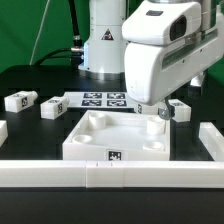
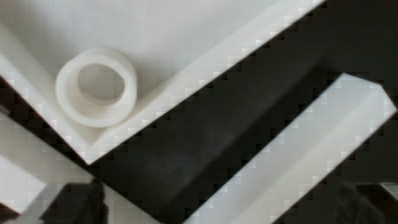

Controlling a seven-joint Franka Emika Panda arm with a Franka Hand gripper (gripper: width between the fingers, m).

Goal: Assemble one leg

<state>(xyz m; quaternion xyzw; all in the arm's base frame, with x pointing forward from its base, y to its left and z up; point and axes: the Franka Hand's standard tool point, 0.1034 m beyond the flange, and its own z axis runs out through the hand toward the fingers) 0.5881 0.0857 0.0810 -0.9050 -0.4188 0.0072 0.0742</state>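
Down at the right of centre in the exterior view, the gripper [image 1: 153, 112] hangs under the bulky white wrist of the arm [image 1: 160, 50], low off the near right corner of the panel [image 1: 108, 138]. From this side a grey finger shows below the wrist. In the wrist view the fingers [image 2: 68, 205] show as two dark shapes set far apart, with black table top and nothing clamped between them, so the gripper [image 2: 214, 205] stands released and empty.

The leg [image 1: 181, 110] lies on the black table [image 1: 30, 125] well behind the gripper, toward the exterior view's right, its dark tag facing the camera. It is apart from the panel, and no finger touches it. The wrist view shows the panel's corner [image 2: 178, 50] with one round hole [image 2: 98, 88], and next to it a white bar [image 2: 338, 130] lying slantwise on the table; that bar is not the leg.

Behind the panel, at upper centre of the exterior view, lies the marker board [image 1: 103, 100]. Two more legs [image 1: 20, 100] [image 1: 52, 107] rest at the left of the frame, well apart from the gripper. A white fence [image 1: 100, 176] runs along the bottom of the frame and turns up the right side.
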